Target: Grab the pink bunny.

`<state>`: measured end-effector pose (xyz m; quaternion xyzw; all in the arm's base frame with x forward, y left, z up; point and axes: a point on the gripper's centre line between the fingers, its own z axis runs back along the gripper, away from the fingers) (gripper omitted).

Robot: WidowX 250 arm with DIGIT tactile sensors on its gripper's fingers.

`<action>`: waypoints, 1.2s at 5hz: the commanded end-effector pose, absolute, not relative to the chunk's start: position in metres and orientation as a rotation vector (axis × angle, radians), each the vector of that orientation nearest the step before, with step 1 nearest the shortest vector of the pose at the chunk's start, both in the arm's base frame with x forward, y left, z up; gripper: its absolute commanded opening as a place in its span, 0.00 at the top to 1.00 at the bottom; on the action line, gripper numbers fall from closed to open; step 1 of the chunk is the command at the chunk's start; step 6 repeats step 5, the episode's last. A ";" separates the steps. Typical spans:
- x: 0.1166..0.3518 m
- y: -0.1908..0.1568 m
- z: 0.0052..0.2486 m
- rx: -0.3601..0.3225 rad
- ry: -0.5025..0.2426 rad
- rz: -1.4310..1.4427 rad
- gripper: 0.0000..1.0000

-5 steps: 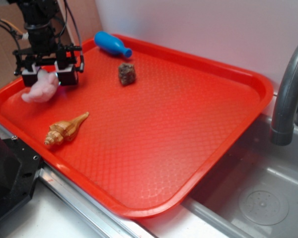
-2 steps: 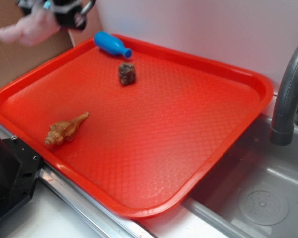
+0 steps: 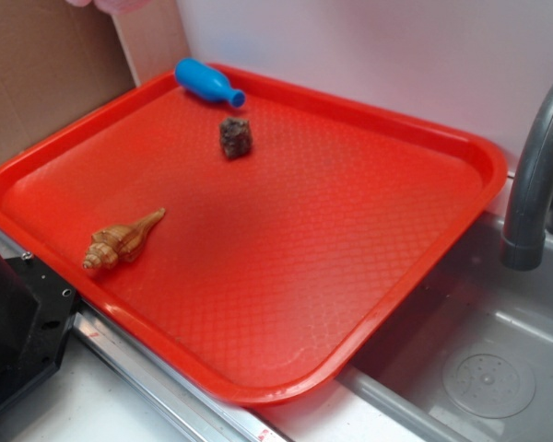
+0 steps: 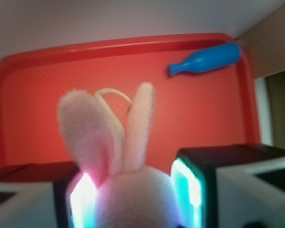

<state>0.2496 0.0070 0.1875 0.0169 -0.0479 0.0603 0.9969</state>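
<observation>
Gripper (image 4: 133, 199) pinching bunny (image 4: 128, 190), high above tray (image 4: 47, 66). Grab looks done; next needs only steady hold.

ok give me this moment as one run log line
gripper: shut on pink bunny | bunny: lifted above red tray | on tray: blue bottle, brown rock, tan seashell | grab: done

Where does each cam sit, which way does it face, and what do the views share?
Exterior: off-arm, above the red tray's near corner, looking down across it to the wall; seashell, rock, blue bottle, faucet; black robot base at the left edge, a pink sliver at the top edge.
Wrist: behind the gripper, looking down at the tray; both fingers clamp the pink bunny.
Shared: tray, blue bottle.
</observation>
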 end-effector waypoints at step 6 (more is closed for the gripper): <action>0.202 0.018 0.189 -0.022 -0.203 0.161 1.00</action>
